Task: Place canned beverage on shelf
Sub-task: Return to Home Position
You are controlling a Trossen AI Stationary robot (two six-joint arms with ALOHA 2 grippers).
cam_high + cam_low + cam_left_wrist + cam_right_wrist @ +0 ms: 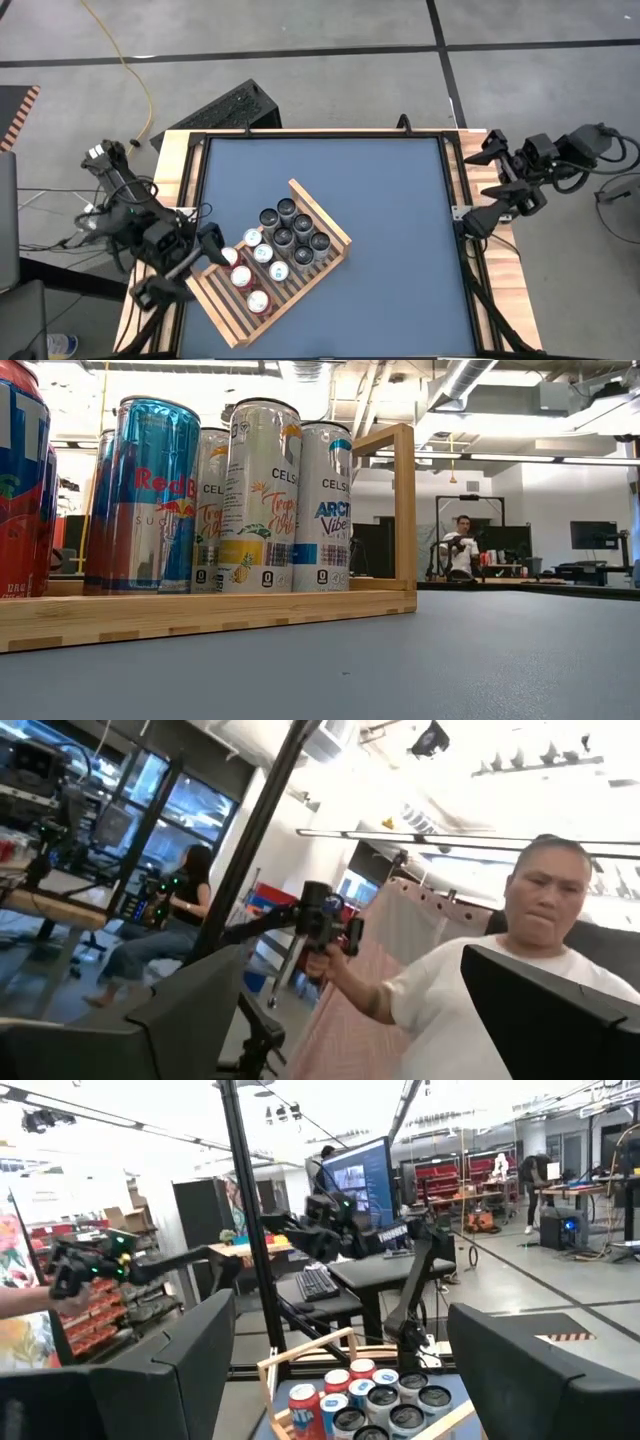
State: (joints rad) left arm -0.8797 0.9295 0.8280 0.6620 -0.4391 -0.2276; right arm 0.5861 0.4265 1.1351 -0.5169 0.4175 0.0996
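Observation:
The shelf (300,275), a light wooden slatted rack with a raised frame, lies askew on the blue table, left of centre. Several cans stand upright on its slats: dark-topped ones (295,230) and white- and red-topped ones (255,268). The low view shows the cans (265,500) close up beside the frame post (402,510). My left gripper (182,268) hangs open at the table's left edge, next to the shelf's left corner, tipped upward. My right gripper (482,185) is open, folded back over the table's right edge, far from the shelf (300,1360) and the cans (365,1400).
Bare blue tabletop (400,250) lies right of and beyond the shelf. Wooden rails (455,180) frame the table. A black keyboard-like object (225,105) sits past the far edge. A person (480,990) holding a hand-held device stands in the room beyond, and others sit farther off.

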